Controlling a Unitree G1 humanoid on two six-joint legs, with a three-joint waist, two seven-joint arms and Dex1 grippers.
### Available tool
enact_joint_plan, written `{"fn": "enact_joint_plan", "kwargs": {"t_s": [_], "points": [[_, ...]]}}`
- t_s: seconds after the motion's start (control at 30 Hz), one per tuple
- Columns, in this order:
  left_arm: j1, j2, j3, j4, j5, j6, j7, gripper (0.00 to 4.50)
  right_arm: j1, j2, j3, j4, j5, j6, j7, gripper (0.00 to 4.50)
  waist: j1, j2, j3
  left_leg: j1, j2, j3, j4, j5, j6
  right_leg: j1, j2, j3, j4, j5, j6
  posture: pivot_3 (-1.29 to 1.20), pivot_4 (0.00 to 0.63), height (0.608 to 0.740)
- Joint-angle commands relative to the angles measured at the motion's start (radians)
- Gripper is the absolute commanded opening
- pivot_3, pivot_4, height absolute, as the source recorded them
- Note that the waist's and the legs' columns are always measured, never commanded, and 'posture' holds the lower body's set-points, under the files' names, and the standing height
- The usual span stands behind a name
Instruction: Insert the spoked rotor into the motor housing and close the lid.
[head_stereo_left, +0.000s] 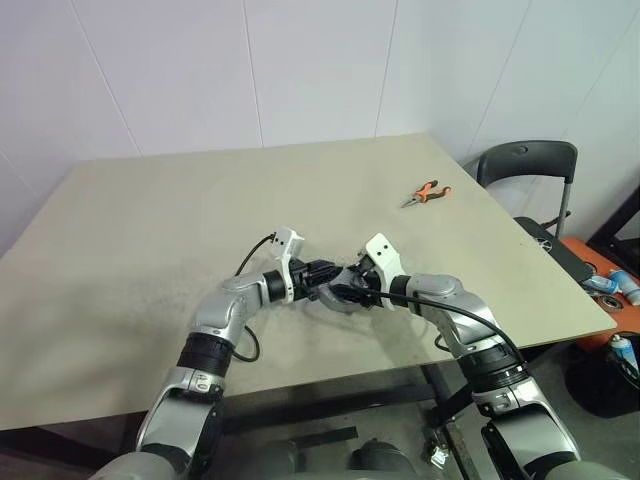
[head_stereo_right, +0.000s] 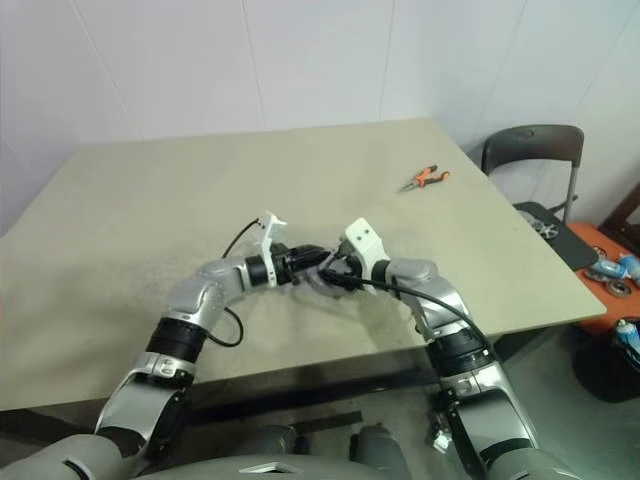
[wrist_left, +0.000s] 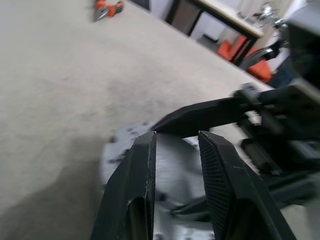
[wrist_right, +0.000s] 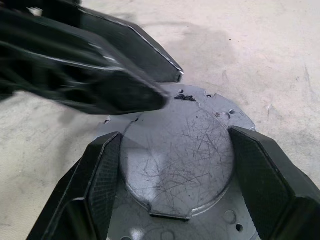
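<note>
A round grey metal part (wrist_right: 175, 165) lies on the table between my two grippers. It has a scratched raised centre and small holes around its flat rim. I cannot tell whether it is the lid or a closed face of the motor housing. My right gripper (wrist_right: 175, 134) is spread wide, with its pads against both sides of the raised centre. My left gripper (wrist_left: 177, 134) comes in from the opposite side, nearly closed, and hovers above the part's far rim. In the head views both grippers meet over the part (head_stereo_left: 345, 302). The spoked rotor is out of view.
Orange-handled pliers (head_stereo_left: 427, 192) lie at the table's far right. A black chair (head_stereo_left: 525, 165) stands beyond the right corner. Orange and blue clutter (head_stereo_left: 610, 280) sits on the floor to the right. The beige table (head_stereo_left: 200, 200) stretches wide to the left and behind.
</note>
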Motion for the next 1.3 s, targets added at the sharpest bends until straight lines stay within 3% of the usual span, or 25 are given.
{"fn": "enact_joint_plan", "kwargs": {"t_s": [0.03,0.53,1.27,1.3], "points": [[-0.036,-0.013,-0.025,0.004,0.027,-0.033,-0.001,1.41,0.048,-0.017,0.015,0.073,-0.029,0.079,-0.027,3.01,-0.001,0.000,0.000,0.000,0.000,0.000,0.000,0.000,0.000,0.000,0.000,0.000,0.000,0.000,0.000,0.00,0.000,0.740],[-0.031,-0.023,-0.028,0.008,0.051,-0.059,-0.008,1.41,0.110,-0.090,0.078,0.043,-0.050,0.071,0.034,3.01,0.024,0.001,-0.001,-0.001,0.000,-0.001,-0.002,-0.002,0.003,0.000,0.000,-0.002,-0.006,0.000,0.001,0.00,0.000,0.740],[0.006,0.008,-0.090,-0.011,0.081,-0.034,-0.058,1.41,0.107,-0.076,0.019,-0.008,0.013,0.136,0.044,3.01,0.028,0.003,-0.003,-0.001,0.000,-0.002,-0.002,-0.004,0.006,0.001,-0.001,-0.003,-0.012,0.001,0.004,0.00,0.000,0.740],[0.006,0.006,-0.091,-0.012,0.082,-0.034,-0.057,1.37,0.112,-0.079,0.015,-0.022,0.018,0.122,0.053,3.36,0.030,0.003,-0.003,-0.001,0.000,-0.002,-0.002,-0.004,0.006,0.001,-0.001,-0.003,-0.013,0.001,0.004,0.00,0.000,0.740]]}}
